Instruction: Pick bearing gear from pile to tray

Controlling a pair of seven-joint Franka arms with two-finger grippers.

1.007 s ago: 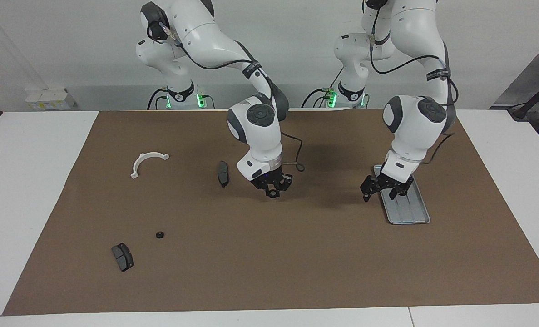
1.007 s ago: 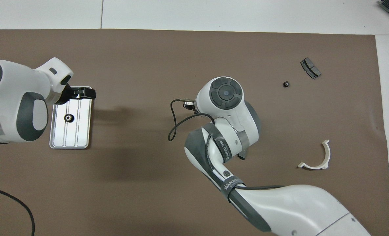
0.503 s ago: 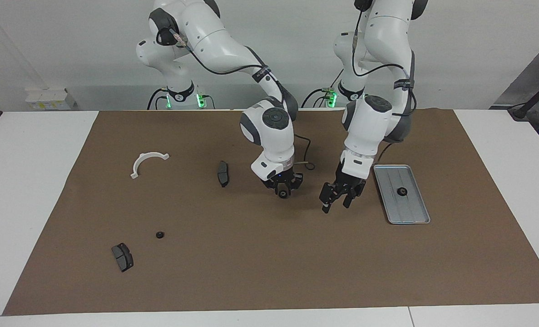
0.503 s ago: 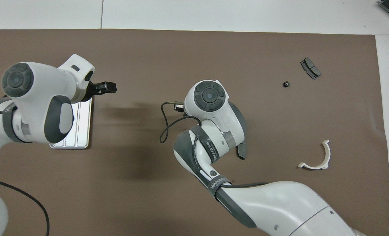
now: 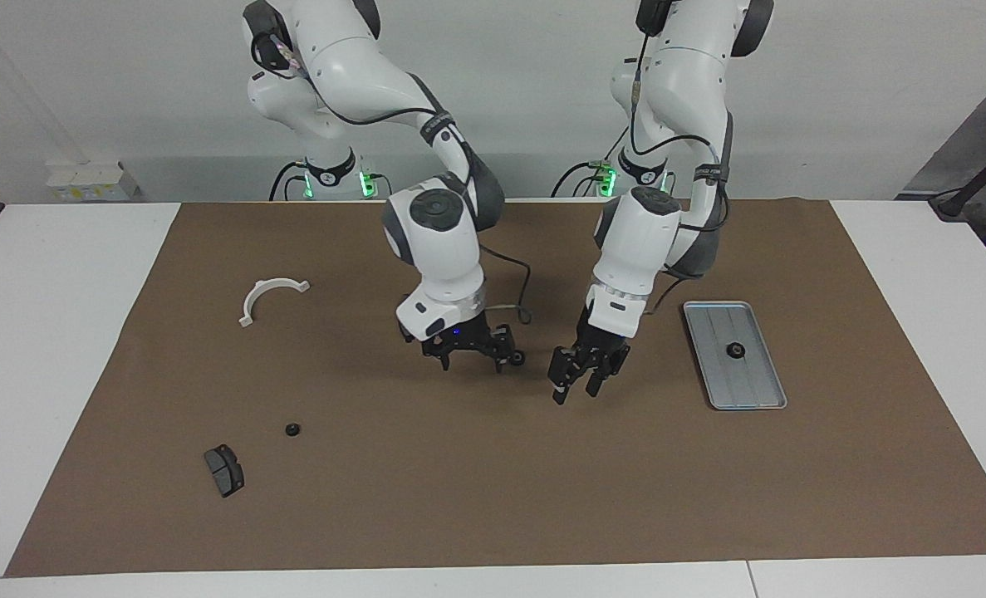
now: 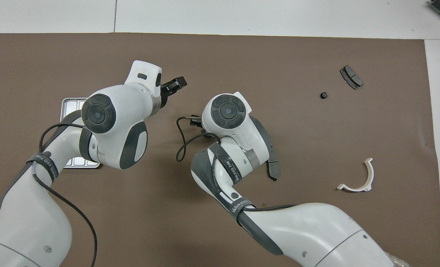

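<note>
In the silver tray [image 5: 771, 397], a small black ring [image 5: 735, 350].

Bright, even light from above, sharp focus, soft arm shadows on the brown mat [image 5: 459, 498].

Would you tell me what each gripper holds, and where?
Right gripper is open and empty; left gripper holds nothing.

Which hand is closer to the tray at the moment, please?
The left hand: it hangs over the mat just beside the tray. The right hand is over mid-table, toward the right arm's end.
</note>
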